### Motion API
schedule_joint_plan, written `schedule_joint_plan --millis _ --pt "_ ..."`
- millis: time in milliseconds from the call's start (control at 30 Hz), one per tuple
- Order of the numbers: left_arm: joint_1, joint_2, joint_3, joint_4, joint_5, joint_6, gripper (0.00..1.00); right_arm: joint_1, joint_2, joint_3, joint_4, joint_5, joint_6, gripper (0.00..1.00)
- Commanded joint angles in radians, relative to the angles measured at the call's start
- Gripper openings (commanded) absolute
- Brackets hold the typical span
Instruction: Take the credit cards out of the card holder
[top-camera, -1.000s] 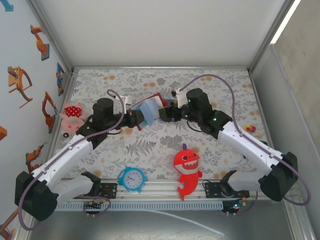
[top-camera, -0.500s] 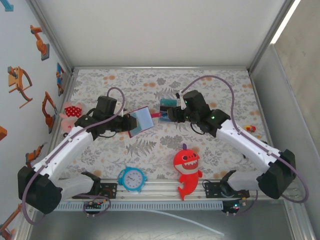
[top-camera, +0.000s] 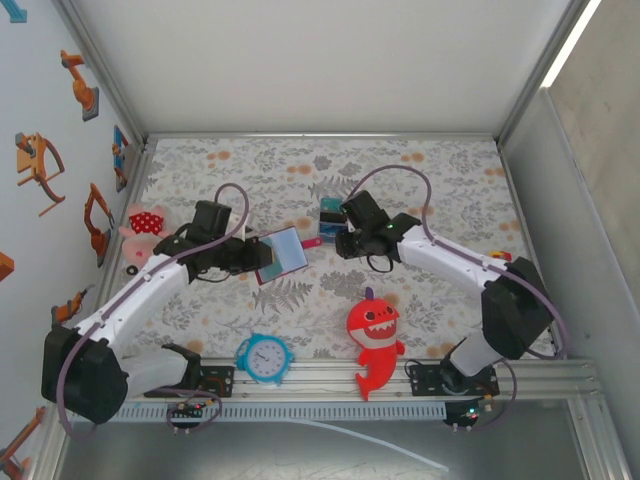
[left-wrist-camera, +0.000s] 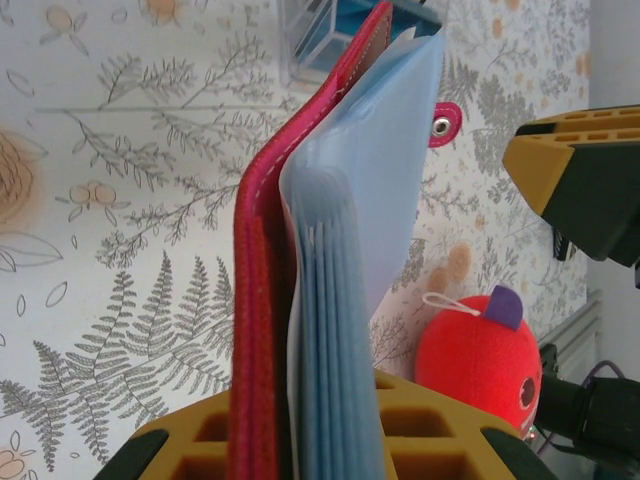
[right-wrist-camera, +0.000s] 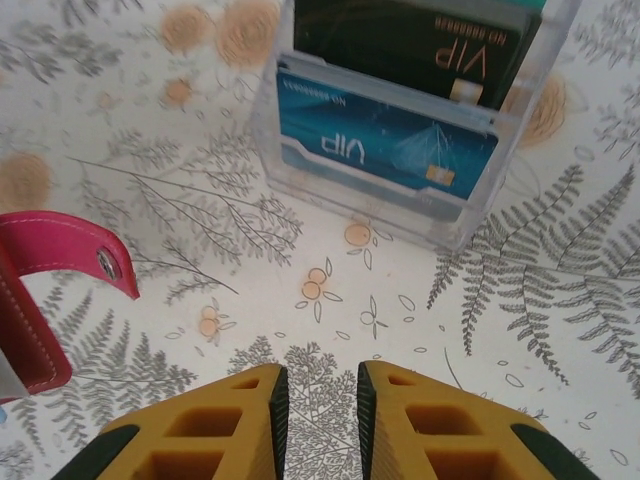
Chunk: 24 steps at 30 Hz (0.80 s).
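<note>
Card holder (left-wrist-camera: 262, 300) clamped at one edge by left tool (left-wrist-camera: 310, 445) (tab (left-wrist-camera: 445, 123) free)

place: robot lab cell | cues: white enclosure walls (top-camera: 300, 60), aluminium rail (top-camera: 320, 377), robot stickers (top-camera: 40, 165)

Left pincer (top-camera: 262, 256) clamps shut; right pincer (right-wrist-camera: 322, 385) jaws narrowly apart, seemingly empty.

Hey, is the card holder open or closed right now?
Open. In the left wrist view the card holder is spread: its pale blue sleeves fan away from the cover, and its closing tab hangs free, unsnapped.
</note>
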Motion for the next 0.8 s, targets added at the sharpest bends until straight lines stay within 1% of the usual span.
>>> schedule_joint_plan --millis 0,167,200,333,500,767 --pt "0.007 0.026 -0.019 0.060 0.088 0.008 0.00 -0.003 0.034 -0.013 -0.012 0.015 0.036 0.26" --pt "0.006 0.074 -0.039 0.099 0.108 0.009 0.00 -0.010 0.095 -0.006 0.030 0.019 0.041 0.28" --pt "0.007 0.086 -0.041 0.105 0.114 0.010 0.00 -0.016 0.107 -0.004 0.036 0.021 0.044 0.30" --pt "0.006 0.120 -0.052 0.122 0.135 0.017 0.00 -0.042 0.157 0.008 0.057 0.007 0.047 0.31" --pt "0.005 0.154 -0.060 0.143 0.172 0.022 0.00 -0.054 0.210 0.034 0.066 0.006 0.044 0.30" --pt "0.004 0.186 -0.066 0.163 0.189 0.021 0.00 -0.067 0.286 0.075 0.086 0.014 0.045 0.29"
